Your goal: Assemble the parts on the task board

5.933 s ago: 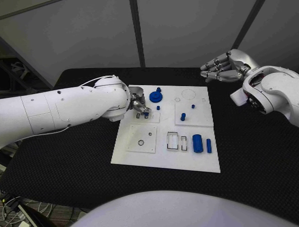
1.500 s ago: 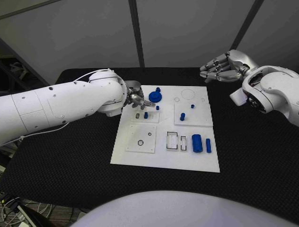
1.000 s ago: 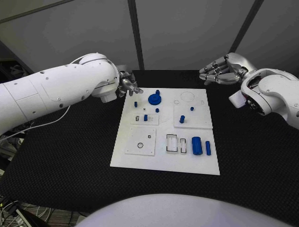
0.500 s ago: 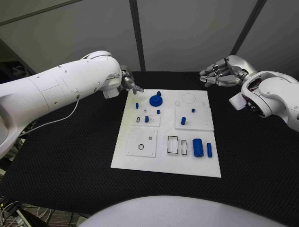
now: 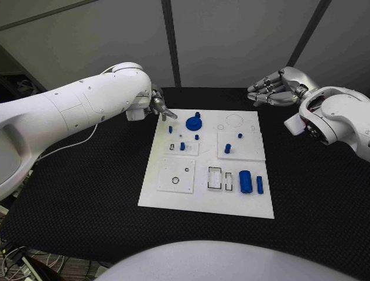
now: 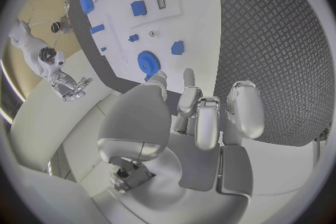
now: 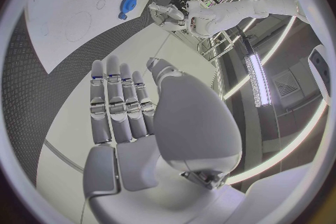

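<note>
The white task board lies mid-table. A blue gear with a short peg sits near its far edge, also in the left wrist view. Small blue pegs stand in the two raised plates. A blue cylinder and a blue bar lie by the empty rectangular slots. My left hand hovers off the board's far left corner, fingers loosely bent, holding nothing. My right hand is raised beyond the far right corner, fingers straight and empty.
The black table mat surrounds the board with free room on both sides and in front. A raised plate with a small round hole sits at the board's near left. Grey wall panels stand behind the table.
My left hand has moved away from the left raised plate and drawn back past the board's far left corner, leaving a small blue peg standing there. The right hand has hardly moved.
</note>
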Motion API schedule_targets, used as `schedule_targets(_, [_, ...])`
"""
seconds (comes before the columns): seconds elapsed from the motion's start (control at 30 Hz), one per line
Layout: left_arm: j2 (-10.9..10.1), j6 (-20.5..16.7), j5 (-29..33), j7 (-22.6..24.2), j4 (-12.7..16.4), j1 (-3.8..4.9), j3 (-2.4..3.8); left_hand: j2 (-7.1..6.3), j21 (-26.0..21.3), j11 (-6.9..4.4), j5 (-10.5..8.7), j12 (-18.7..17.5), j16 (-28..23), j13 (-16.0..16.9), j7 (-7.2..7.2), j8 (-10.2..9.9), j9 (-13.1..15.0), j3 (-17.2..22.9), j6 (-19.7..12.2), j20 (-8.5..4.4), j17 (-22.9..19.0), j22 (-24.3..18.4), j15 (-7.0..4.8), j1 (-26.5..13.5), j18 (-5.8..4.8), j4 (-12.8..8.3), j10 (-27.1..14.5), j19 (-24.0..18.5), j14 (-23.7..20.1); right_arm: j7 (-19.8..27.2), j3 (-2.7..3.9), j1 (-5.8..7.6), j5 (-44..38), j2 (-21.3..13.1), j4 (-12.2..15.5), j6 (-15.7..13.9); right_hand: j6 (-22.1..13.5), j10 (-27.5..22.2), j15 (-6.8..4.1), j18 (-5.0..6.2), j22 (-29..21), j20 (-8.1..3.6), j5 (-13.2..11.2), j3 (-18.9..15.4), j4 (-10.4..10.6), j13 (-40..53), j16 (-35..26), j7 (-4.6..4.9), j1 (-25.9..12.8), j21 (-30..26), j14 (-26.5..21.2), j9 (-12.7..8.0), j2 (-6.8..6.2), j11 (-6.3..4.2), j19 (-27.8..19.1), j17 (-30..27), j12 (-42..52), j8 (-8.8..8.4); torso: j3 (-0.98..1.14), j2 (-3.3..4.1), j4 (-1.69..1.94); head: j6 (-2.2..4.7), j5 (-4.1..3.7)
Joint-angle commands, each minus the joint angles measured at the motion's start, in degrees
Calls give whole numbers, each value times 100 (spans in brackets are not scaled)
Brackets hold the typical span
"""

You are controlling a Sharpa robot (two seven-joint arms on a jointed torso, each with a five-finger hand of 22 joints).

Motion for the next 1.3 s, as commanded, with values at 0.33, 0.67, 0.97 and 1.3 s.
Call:
schedule_targets(0.33, [60,434,-81,14,-33,-33,-51,15,7,15,-18,-103,21,-169,-7,-31,-1,-94,-92,7,1353,521,-36,-35,-9,9,-132,21,538,18,3,10,-8,20,-5,-5,-20,-54,11,70,-9,5,10,-33,5,-7,-10,40,-31,-32,-16,-7,-18,6,38,-6,-23,-7,-3,0,5,-8,-9])
schedule_targets(0.67, [40,313,-6,31,36,-89,-79,77,-106,56,-10,-373,-35,-543,39,-120,-43,-153,-178,28,1270,467,-1,26,16,4,-473,-58,504,20,3,10,-8,21,-8,-1,-22,-55,12,70,-11,5,11,-35,7,-7,-10,41,-33,-33,-16,-7,-18,7,39,-6,-23,-8,3,-7,3,-13,-10])
schedule_targets(0.97, [29,297,19,35,80,-118,-81,118,-140,69,-3,-432,-45,-620,50,-149,-66,-158,-181,40,1254,455,12,87,23,-2,-538,-82,496,19,3,10,-8,29,-13,9,-22,-55,12,70,-11,5,11,-35,7,-7,-10,41,-33,-33,-16,-7,-18,7,39,-6,-23,-8,3,-4,5,-19,-6])
schedule_targets(1.3, [25,342,74,41,114,-131,-81,205,-190,71,2,-522,-62,-746,49,-169,-95,-135,-145,54,1228,443,18,260,34,-14,-624,-117,484,7,3,9,-8,24,-13,22,-24,-57,12,70,-14,6,14,-36,8,-7,-9,42,-36,-38,-16,-7,-10,7,42,-6,-19,-8,4,-5,2,-45,-3])
